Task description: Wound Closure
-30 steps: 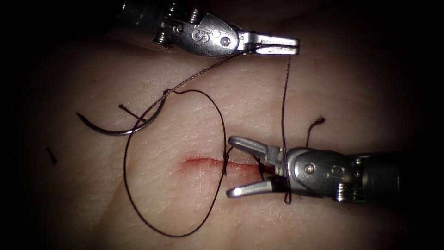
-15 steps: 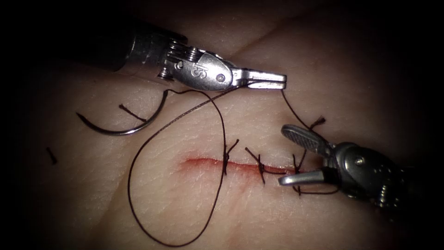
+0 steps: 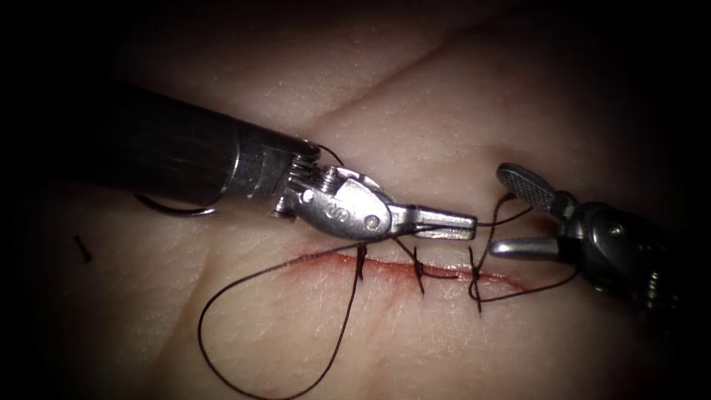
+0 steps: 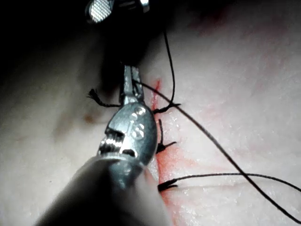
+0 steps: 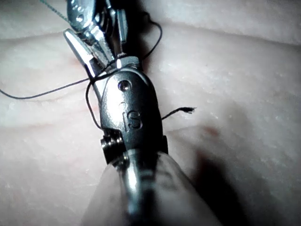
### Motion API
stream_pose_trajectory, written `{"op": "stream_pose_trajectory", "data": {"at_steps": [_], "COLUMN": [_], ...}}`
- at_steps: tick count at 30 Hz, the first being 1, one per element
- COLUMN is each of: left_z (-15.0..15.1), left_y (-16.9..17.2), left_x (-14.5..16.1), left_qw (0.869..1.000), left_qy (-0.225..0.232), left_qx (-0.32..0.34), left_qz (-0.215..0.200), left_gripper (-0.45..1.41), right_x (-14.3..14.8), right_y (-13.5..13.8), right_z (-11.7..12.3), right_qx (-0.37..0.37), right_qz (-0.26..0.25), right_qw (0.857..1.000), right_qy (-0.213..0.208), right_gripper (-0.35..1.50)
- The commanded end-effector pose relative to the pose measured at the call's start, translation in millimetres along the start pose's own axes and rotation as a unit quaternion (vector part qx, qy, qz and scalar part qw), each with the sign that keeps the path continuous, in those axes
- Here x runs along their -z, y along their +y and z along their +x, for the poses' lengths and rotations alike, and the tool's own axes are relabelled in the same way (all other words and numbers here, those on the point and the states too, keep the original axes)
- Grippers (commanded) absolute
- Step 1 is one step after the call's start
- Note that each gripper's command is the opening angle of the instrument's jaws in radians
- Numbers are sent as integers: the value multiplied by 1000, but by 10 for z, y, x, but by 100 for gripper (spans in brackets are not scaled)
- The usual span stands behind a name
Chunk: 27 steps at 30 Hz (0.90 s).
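tissue [image 3: 459, 126]: left claw [image 3: 444, 223] grips thread [image 3: 222, 296], shaft covering needle [image 3: 174, 210].

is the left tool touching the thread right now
Touching. In the endoscope view the left tool has its jaws shut on the thread, which runs straight out from its tip toward the open right tool.

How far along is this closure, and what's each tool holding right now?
Done: three stitches cross the cut in the tissue. In hand: the left tool is shut on the thread just above the cut; the right tool is open, holding nothing, thread looped around it. The needle lies free on the tissue, left of the cut. Left: the cut's left end shows no stitch.
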Motion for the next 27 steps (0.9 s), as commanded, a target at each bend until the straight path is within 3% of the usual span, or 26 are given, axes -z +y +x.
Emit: {"op": "stream_pose_trajectory", "data": {"at_steps": [1, 8, 13, 19, 24, 27], "left_z": [-4, 0, 15, 48, 63, 67], "left_y": [5, 27, 41, 57, 62, 63], "left_x": [-6, -24, -40, -53, -59, -61], "left_qw": [1000, 1000, 1000, 1000, 1000, 1000], "left_qy": [0, 1, 4, 12, 12, 12], "left_qx": [1, 4, -1, -3, -3, -3], "left_qz": [-2, -6, -9, -15, -17, -18], "left_gripper": [-45, -45, -45, -45, -45, -45], "right_x": [0, 7, 10, 18, 24, 34], "right_y": [1, 9, 4, -3, -2, 5], "right_z": [-9, -10, -23, -48, -65, -78], "right_qx": [5, -27, -18, -31, -57, -73], "right_qz": [-9, -69, -119, -153, -165, -191], "right_qw": [1000, 997, 989, 976, 967, 962], "right_qy": [-1, -2, -86, -151, -183, -181], "right_gripper": [94, 91, 91, 89, 93, 93]}}
